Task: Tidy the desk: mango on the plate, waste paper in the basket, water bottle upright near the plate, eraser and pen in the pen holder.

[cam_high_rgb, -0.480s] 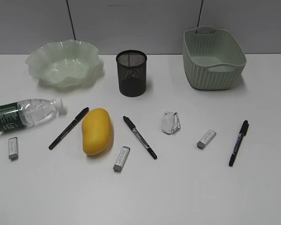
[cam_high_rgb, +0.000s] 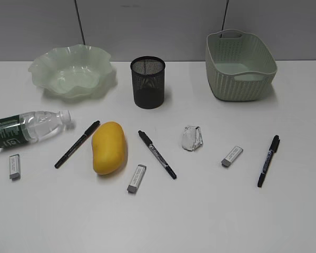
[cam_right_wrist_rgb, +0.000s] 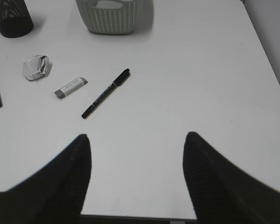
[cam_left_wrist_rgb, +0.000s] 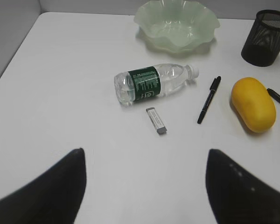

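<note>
Stage: nothing placed yet — every item lies loose on the wide plain white desk (cam_high_rgb: 210,221); neither arm shows in the exterior view.

Left gripper (cam_left_wrist_rgb: 144,186): fingers spread wide, empty, hovering over bare desk at the near left.

Right gripper (cam_right_wrist_rgb: 137,175): fingers well apart, empty, hovering over bare desk at the near right.

Clear plastic water bottle with dark green label (cam_left_wrist_rgb: 151,84): on its side, straight ahead of the left fingers, white cap pointing right toward the oval yellow-orange mango (cam_left_wrist_rgb: 253,103); long axis runs crosswise to the gripper's line of reach.

Small grey eraser (cam_left_wrist_rgb: 156,121): just short of the bottle, nearest thing to the left gripper.

Pale green ruffled translucent plate (cam_left_wrist_rgb: 176,24): beyond the bottle, empty.

Black marker pen (cam_right_wrist_rgb: 105,93): ahead and left of the right fingers, lying on a slant, cap end farther away.

Crumpled white-grey waste paper (cam_right_wrist_rgb: 35,67): farther left; a second grey eraser (cam_right_wrist_rgb: 70,87) lies between it and the pen.

Pale green woven-pattern basket (cam_right_wrist_rgb: 109,16), black wire-mesh pen holder (cam_right_wrist_rgb: 10,17): far edge, both upright.

Judgement: left arm is nearer bottle and mango; right arm nearer paper and basket.
</note>
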`<state>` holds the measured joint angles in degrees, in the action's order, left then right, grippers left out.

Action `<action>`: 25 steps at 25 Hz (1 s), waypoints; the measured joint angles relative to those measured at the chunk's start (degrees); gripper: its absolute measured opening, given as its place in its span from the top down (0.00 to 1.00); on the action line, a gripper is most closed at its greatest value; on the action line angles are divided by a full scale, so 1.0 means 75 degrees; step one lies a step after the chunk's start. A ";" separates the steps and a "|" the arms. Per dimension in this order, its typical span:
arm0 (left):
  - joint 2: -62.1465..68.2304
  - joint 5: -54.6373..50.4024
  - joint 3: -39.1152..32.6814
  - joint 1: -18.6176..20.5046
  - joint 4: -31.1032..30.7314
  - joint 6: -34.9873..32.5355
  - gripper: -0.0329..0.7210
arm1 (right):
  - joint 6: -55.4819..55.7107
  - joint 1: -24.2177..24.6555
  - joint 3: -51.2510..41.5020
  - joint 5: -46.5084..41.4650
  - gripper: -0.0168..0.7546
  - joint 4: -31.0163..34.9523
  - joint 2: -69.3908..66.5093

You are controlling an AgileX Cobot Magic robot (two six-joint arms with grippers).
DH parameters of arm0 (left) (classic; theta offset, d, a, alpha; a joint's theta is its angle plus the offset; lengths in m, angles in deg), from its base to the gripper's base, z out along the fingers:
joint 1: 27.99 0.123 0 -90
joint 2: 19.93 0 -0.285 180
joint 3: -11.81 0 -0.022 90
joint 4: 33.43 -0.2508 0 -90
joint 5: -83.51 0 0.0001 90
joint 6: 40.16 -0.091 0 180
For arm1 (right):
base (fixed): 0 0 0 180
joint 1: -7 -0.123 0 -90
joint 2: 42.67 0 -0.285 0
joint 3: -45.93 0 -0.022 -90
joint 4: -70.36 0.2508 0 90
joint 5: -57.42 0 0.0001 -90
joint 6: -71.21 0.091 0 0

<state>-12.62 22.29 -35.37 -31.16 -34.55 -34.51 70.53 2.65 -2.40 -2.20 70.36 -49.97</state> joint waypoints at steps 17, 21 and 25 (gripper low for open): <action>0.5099 0.2703 0.0481 0.0000 0.1475 -0.0232 0.19 | 0.0000 0.0000 0.0000 0.0000 0.34 0.0000 0.0000; 0.7282 0.2986 0.0505 -0.0069 0.2741 -0.1116 0.19 | 0.0000 0.0000 0.0000 0.0000 0.34 0.0000 0.0000; 0.8856 0.3251 0.0745 -0.0724 0.3204 -0.1321 0.19 | 0.0000 0.0000 0.0000 0.0000 0.34 0.0000 0.0000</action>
<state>53.80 46.67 -29.78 -36.59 -10.52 -44.42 70.53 2.65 -2.40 -2.20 70.36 -49.97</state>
